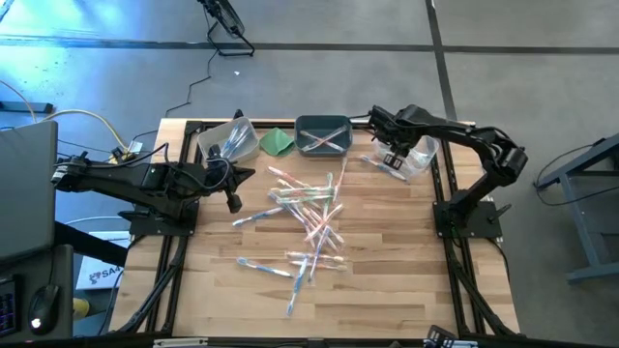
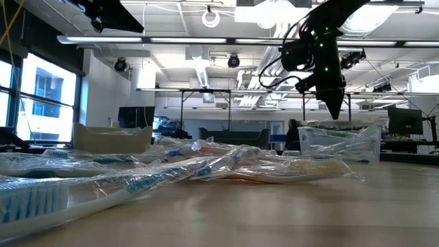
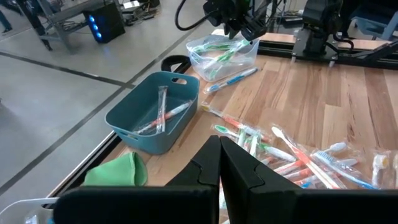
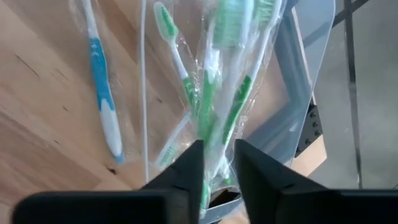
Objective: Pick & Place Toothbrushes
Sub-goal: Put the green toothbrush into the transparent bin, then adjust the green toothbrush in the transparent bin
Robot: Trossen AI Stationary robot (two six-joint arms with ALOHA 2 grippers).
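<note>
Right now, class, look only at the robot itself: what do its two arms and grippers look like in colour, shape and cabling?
Both arms are black, built of jointed segments. The left gripper and the right gripper each end in two flat, dark, angular fingers. Black cables loop along the right arm's wrist, clearest in the low view. No markings are legible.
</note>
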